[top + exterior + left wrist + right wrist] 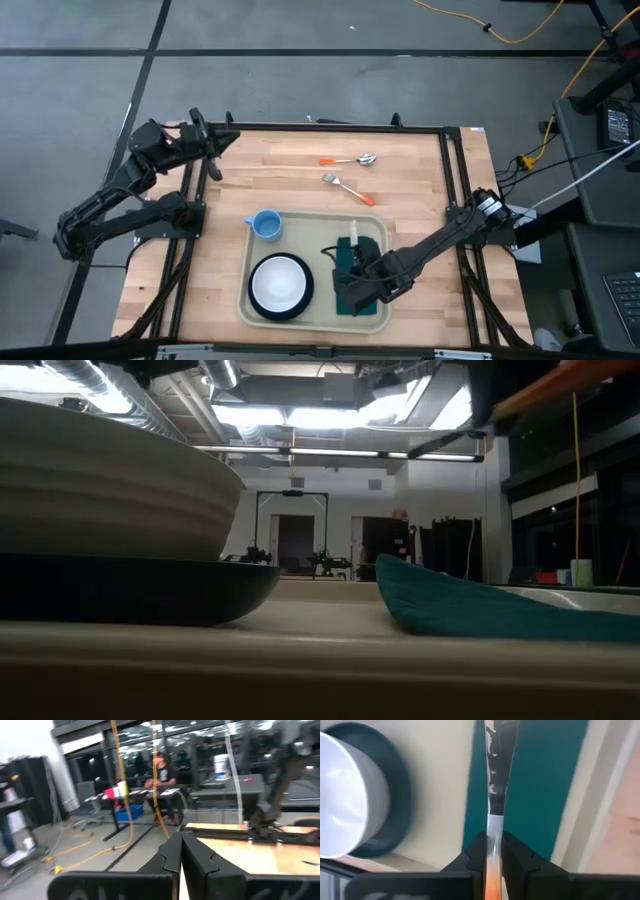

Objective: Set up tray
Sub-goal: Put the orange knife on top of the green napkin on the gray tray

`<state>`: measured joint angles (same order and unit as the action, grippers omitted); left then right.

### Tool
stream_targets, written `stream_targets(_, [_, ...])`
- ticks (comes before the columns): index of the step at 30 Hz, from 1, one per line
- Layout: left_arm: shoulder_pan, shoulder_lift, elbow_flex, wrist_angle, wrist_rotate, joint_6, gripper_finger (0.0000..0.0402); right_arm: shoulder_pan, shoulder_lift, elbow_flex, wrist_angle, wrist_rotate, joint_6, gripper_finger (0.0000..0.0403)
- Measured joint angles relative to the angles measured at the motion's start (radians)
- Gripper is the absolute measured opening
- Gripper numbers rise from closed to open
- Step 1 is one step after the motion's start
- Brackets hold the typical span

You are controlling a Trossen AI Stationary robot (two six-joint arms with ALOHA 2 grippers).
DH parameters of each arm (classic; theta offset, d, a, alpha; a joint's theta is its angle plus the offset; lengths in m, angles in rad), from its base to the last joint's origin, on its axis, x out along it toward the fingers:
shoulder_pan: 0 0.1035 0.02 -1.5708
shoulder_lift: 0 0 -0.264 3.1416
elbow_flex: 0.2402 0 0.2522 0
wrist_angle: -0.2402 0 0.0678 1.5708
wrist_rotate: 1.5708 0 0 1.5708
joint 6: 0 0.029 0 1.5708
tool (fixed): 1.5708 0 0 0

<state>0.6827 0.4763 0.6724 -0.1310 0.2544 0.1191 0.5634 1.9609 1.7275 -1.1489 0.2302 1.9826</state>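
At nine to ten o'clock on the worktop (pixel 300 170), our left hand (pixel 213 140) waited pinched shut on nothing, clear of the work. The tray (pixel 262 308) lay at six o'clock. In its ten o'clock corner stood a blue cup (pixel 266 225), at seven a white bowl (pixel 279 282) on a dark plate (pixel 300 305), and along its three o'clock side the green napkin (pixel 372 247).

Our right hand (pixel 350 268) hovered over that napkin, narrowed onto the orange-ended handle of what we took for a knife (pixel 496 785), though its blade was blurred. To seat it well, we judged we should lower it flat, blade in line with the napkin's long edge, keep it off the plate's rim, and open only once it rested.

At twelve o'clock, beyond the tray's far edge, a spoon (pixel 352 159) and a fork (pixel 346 187) lay awaiting their turn.
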Motion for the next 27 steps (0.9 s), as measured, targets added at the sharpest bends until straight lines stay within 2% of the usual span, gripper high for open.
stream_targets(3, [0.000,-0.013,0.000,0.000,0.033,0.015,0.0004,0.005,0.015,0.000,-0.001,-0.020,0.030,0.0041])
stream_targets(17, [0.000,-0.047,0.000,0.000,0.036,0.018,0.0004,0.050,0.083,-0.001,-0.027,-0.144,0.111,0.0041])
stream_targets(27, [0.000,-0.047,0.000,0.001,0.036,0.017,0.0004,0.048,0.148,-0.001,0.061,-0.159,0.112,0.0041])
